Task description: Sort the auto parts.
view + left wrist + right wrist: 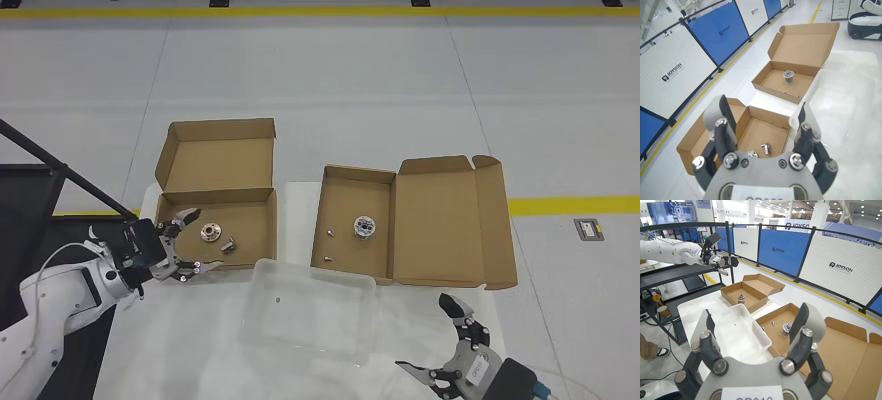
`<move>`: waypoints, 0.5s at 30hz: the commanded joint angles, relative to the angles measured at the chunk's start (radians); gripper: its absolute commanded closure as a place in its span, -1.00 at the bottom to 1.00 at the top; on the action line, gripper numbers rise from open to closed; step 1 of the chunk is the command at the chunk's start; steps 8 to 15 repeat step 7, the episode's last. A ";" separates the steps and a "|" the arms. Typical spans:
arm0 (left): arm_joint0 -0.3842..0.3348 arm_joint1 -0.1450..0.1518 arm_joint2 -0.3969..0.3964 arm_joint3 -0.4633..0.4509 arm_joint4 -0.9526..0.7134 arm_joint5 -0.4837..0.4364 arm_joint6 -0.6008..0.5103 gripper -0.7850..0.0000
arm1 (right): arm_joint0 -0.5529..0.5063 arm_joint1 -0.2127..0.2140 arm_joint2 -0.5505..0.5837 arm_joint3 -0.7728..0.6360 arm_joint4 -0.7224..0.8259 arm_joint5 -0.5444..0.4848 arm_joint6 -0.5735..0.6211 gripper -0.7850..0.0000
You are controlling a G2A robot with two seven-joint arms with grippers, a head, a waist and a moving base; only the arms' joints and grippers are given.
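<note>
The left gripper (196,240) hangs wide open and empty at the left brown cardboard box (255,215), which holds a flanged metal disc (208,232) and a small grey bracket (229,245). The right gripper (422,332), equally spread and empty, sits beside the clear plastic tray (320,322); a ribbed metal spool (363,226) stands in the right brown cardboard box (345,195)

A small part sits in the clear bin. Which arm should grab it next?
Left, probably. The small part lies in the left half of the clear bin, nearer the left gripper, which is open by the left box. The right gripper, also open, sits beyond the bin's opposite corner.
</note>
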 commanded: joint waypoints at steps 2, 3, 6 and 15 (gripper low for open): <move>0.000 0.000 0.000 0.000 0.000 0.000 0.000 -0.97 | 0.000 0.000 0.000 0.000 0.000 0.000 0.000 -1.00; 0.000 0.000 0.000 0.000 0.000 0.000 0.000 -0.99 | 0.000 0.000 0.000 0.000 0.000 0.000 0.000 -1.00; 0.000 0.000 0.000 0.000 0.000 0.000 0.000 -1.00 | 0.000 0.000 0.000 0.000 0.000 0.000 0.000 -1.00; 0.000 0.000 0.000 0.000 0.000 0.000 0.000 -1.00 | 0.000 0.000 0.000 0.000 0.000 0.000 0.000 -1.00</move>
